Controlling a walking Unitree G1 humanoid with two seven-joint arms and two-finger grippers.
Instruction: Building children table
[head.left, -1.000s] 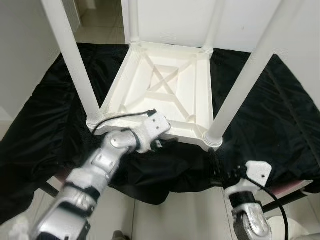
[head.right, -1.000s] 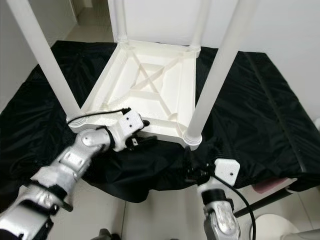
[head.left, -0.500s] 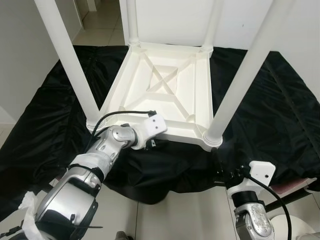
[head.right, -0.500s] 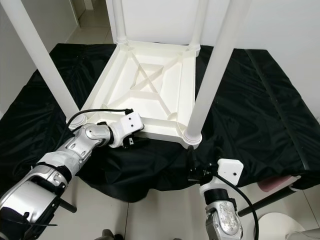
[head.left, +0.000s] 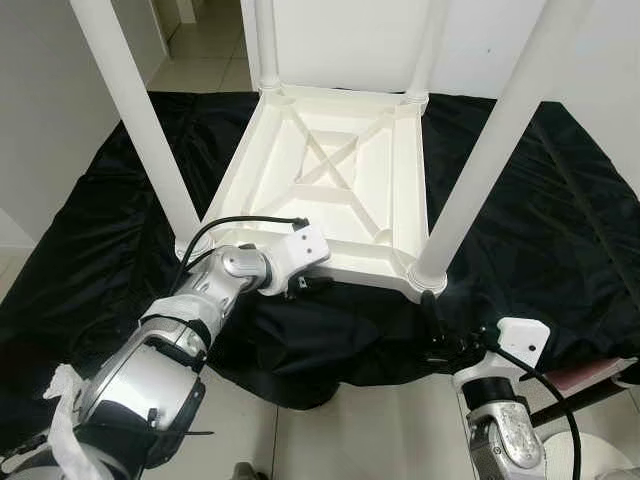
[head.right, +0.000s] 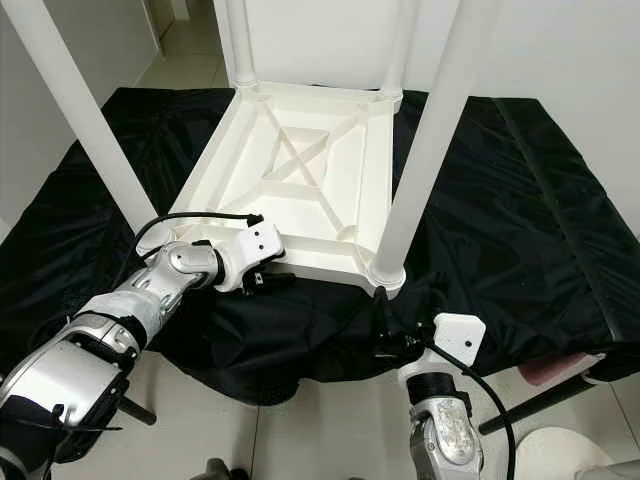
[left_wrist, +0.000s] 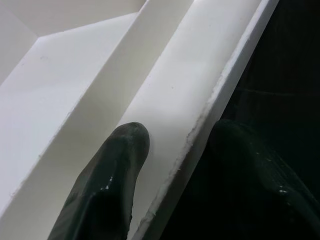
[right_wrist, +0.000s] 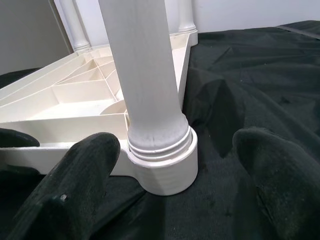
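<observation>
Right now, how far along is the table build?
Done: the upside-down white table lies on the black cloth with all four legs standing in its corners. In hand: the left gripper straddles the near rim; the right gripper is open toward the near right leg. Left: flipping it upright.

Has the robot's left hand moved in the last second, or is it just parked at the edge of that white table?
A little. The left hand stays at the near rim of the upturned white table, one finger over the rim; it has dipped, shifted and turned slightly.

A home interior: pale tiled floor (head.left: 330, 440), white walls (head.left: 40, 110), a hallway opening (head.left: 205, 30) beyond the black sheet (head.left: 90, 250).
</observation>
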